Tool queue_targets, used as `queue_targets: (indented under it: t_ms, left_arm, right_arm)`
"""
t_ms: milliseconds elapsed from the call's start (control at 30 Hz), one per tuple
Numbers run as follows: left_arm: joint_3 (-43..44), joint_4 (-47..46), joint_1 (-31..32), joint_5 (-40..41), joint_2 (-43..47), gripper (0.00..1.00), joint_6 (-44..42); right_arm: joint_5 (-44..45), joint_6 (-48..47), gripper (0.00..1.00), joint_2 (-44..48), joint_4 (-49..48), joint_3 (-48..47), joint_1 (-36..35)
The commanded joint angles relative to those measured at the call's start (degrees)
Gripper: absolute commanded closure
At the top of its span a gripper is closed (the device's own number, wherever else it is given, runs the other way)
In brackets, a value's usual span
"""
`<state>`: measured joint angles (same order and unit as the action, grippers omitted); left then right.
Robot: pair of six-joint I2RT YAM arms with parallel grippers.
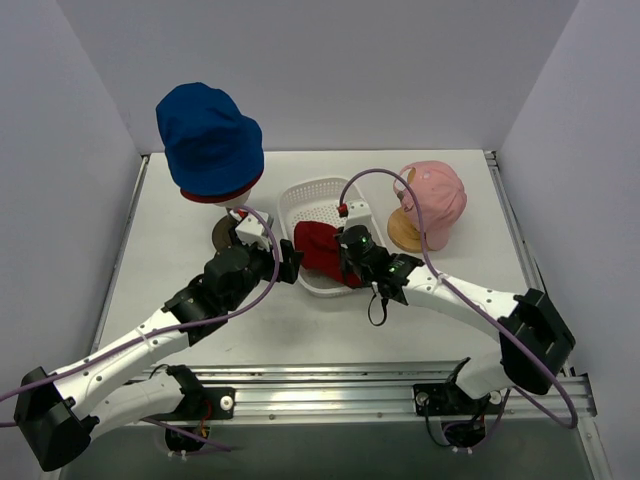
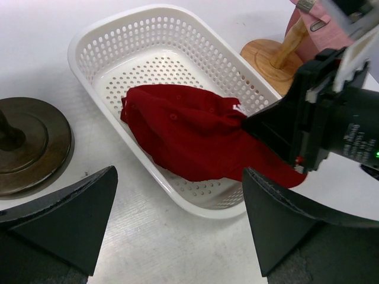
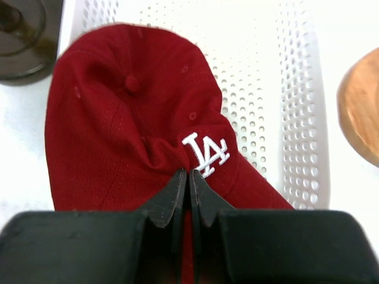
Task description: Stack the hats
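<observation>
Stitched in white on the front of the red peaked cap (image 3: 118,112): interlocked letters "LA". Printed faintly on the black housing of the right gripper (image 2: 251,123): small pale lettering, too small to read

cap (image 2: 189,136) in basket (image 2: 100,41), stand (image 2: 29,145) left (w/ bucket hat (image 1: 210,140))

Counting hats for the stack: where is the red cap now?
The red cap lies in the white basket, centre of the top view, pinched by the right gripper.
</observation>
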<state>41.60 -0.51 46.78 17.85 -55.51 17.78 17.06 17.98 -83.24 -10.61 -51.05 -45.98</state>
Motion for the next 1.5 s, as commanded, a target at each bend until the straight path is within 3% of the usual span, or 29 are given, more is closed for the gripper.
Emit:
queue_targets:
  t_ms: [0,367,567,833,933,1100,1300,1467]
  left_arm:
    - [1.2,-1.9,0.2,0.3,0.4,0.05,0.1]
    - [1.3,-3.4,0.3,-4.5,-0.6,0.05,0.4]
    - [3.5,-1.5,0.2,-5.2,-4.4,0.05,0.3]
    - [6.5,4.2,0.2,-0.4,-8.2,0.03,1.0]
    - [6.3,3.4,0.2,-1.4,-8.5,0.00,0.5]
    - [6.6,2.4,0.2,-4.5,-9.6,0.13,-0.2]
    - [7.3,3.0,0.2,-4.8,-11.2,0.25,-0.5]
    - [7.2,5.0,0.2,0.7,-9.0,0.25,0.7]
  right_arm:
    - [8.7,4.0,1.00,6.9,5.1,-4.4,-3.8]
    - [26.0,16.0,1.00,11.7,14.1,-6.4,-16.2]
    - [29.3,22.0,1.00,12.0,12.3,-2.8,-22.1]
    - [28.5,24.3,1.00,9.9,7.7,1.4,-23.4]
    - [26.7,23.4,0.90,10.3,6.0,2.1,-23.5]
    - [25.3,22.5,0.77,11.5,5.0,2.4,-23.4]
    - [24.7,19.7,0.68,14.0,5.2,2.0,-23.2]
    - [18.5,13.3,0.61,13.4,4.5,1.3,-19.2]
